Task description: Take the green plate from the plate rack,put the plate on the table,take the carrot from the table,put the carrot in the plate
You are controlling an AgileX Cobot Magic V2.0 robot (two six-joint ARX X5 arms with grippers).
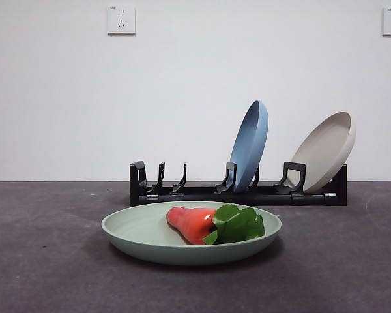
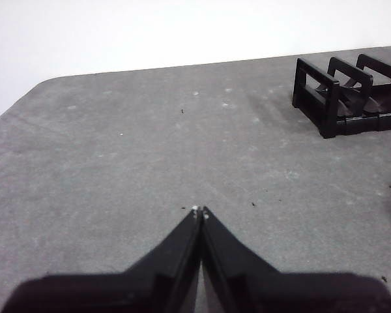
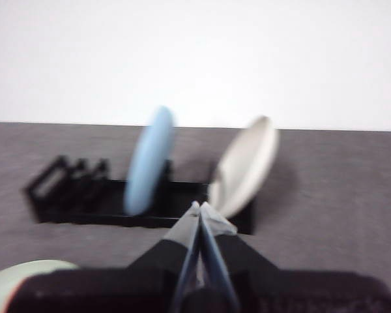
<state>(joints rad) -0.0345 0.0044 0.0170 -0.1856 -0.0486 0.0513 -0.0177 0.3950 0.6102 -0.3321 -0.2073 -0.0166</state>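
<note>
From the front I see the green plate [image 1: 150,229] lying flat on the table [image 1: 39,261], in front of the plate rack [image 1: 238,193]. The carrot [image 1: 194,223] lies in the plate on its side — orange tip one way, green leaves the other, its long line running across my view. The blue plate [image 1: 251,143] and the beige plate [image 1: 324,150] lean in the rack. No arm shows here, so I judge the job is done and nothing is left to reach for.

In the left wrist view, my left gripper [image 2: 200,212] has its jaws pressed together with nothing between them. It hangs over bare table, and only the empty end of the rack [image 2: 348,98] shows off to one side. The plate and carrot are out of this view.

In the right wrist view, which is blurry, my right gripper [image 3: 199,207] is also closed tight and holds nothing. It faces the rack and its two plates. A bit of the green plate [image 3: 26,277] peeks in at the corner — so the right arm looks nearer to it.
</note>
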